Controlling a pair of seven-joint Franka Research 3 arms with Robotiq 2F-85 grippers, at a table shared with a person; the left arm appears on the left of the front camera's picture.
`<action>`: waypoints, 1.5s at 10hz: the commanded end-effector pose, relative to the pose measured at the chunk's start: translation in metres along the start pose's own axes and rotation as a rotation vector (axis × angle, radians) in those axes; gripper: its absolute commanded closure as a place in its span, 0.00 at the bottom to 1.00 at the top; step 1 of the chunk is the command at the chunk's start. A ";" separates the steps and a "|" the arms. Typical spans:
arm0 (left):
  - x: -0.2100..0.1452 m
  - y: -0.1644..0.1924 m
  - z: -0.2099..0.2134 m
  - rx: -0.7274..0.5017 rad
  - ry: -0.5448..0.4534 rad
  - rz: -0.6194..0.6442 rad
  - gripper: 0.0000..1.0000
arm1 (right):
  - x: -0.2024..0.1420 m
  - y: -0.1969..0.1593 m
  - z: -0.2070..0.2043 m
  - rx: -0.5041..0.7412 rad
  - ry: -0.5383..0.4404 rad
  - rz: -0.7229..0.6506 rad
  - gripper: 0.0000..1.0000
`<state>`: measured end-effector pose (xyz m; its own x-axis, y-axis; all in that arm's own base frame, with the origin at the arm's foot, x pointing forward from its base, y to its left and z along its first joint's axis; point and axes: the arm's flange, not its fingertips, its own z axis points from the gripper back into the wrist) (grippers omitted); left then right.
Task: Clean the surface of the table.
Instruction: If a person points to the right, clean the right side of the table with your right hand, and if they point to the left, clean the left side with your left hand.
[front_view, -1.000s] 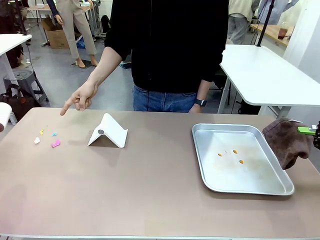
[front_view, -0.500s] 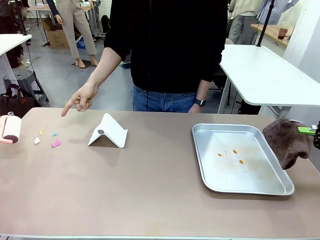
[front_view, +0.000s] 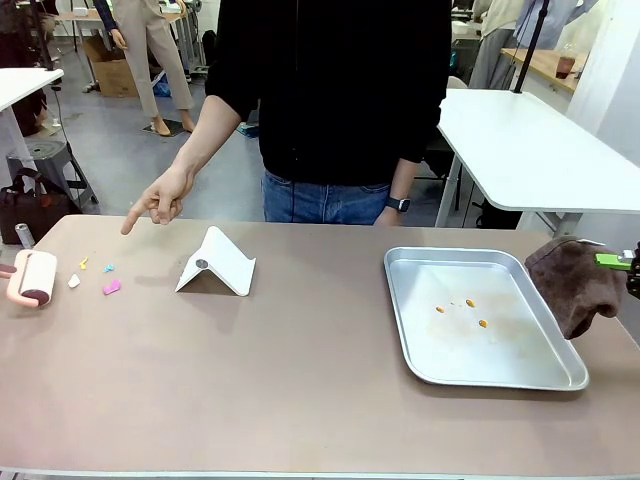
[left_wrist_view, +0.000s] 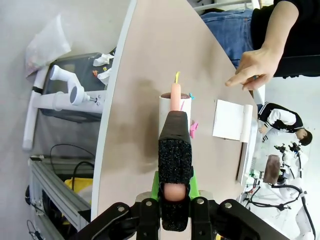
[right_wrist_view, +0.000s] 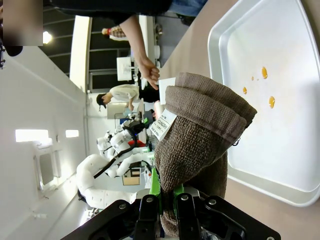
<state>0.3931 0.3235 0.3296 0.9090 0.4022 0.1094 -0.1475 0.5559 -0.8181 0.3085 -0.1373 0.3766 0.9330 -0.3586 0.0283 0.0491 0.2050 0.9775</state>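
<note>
The table (front_view: 300, 390) runs from the near edge to the person at the far side. Right gripper (right_wrist_view: 166, 195), right edge: jaws clamped on a brown towel (front_view: 572, 285), which hangs just beside the metal tray (front_view: 420, 330) (orange crumbs (front_view: 470, 303) inside). Left gripper (left_wrist_view: 175, 131), left edge: jaws clamped on the pink handle of a lint roller (front_view: 37, 275). Farther back: coloured scraps (front_view: 110, 287) and a white folded stand (front_view: 220, 262). Far side: the person's hand (front_view: 160, 198) points down toward the scraps.
</note>
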 end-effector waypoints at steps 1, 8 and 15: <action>0.000 0.000 -0.008 0.020 -0.002 0.015 0.78 | -0.001 0.002 0.002 0.005 -0.004 0.004 1.00; 0.020 0.009 -0.030 0.024 -0.037 0.137 0.78 | -0.001 0.002 0.002 0.005 -0.004 0.004 1.00; 0.005 -0.008 -0.063 0.051 -0.064 0.087 0.78 | -0.001 0.002 0.002 0.005 -0.004 0.004 1.00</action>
<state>0.4294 0.2851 0.3143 0.8754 0.4827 0.0268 -0.2523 0.5035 -0.8263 0.3085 -0.1373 0.3765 0.9330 -0.3587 0.0282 0.0492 0.2049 0.9775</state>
